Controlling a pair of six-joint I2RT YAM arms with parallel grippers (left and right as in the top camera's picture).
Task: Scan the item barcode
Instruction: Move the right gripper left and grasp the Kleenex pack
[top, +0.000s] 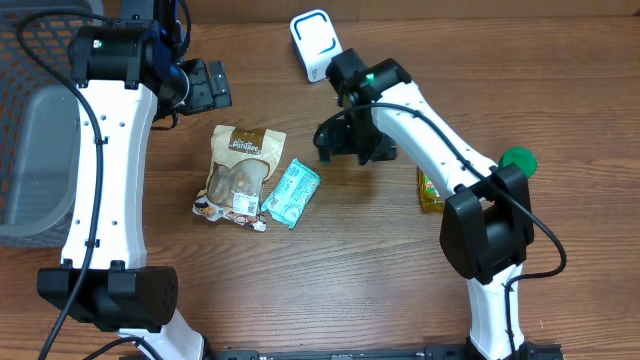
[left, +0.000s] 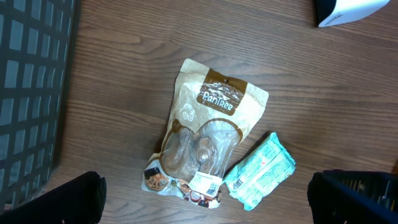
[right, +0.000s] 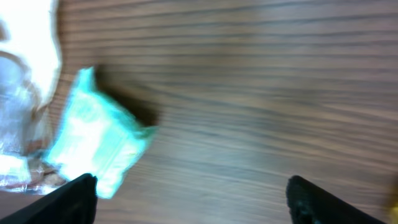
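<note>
A brown snack pouch (top: 240, 170) lies flat on the wooden table with a teal packet (top: 292, 192) against its right side. In the left wrist view the pouch (left: 208, 130) shows a white barcode label (left: 205, 180) near its lower edge, and the teal packet (left: 260, 171) lies to its right. A white scanner (top: 315, 42) stands at the back. My left gripper (top: 212, 85) hangs open behind the pouch, holding nothing. My right gripper (top: 352, 140) is open to the right of the teal packet (right: 93, 143), with bare wood between its fingers (right: 311, 199).
A dark mesh basket (top: 35, 120) takes up the left edge of the table. A yellow item (top: 430, 190) and a green round thing (top: 518, 160) lie beside the right arm. The scanner's corner (left: 345, 11) shows at the top right of the left wrist view.
</note>
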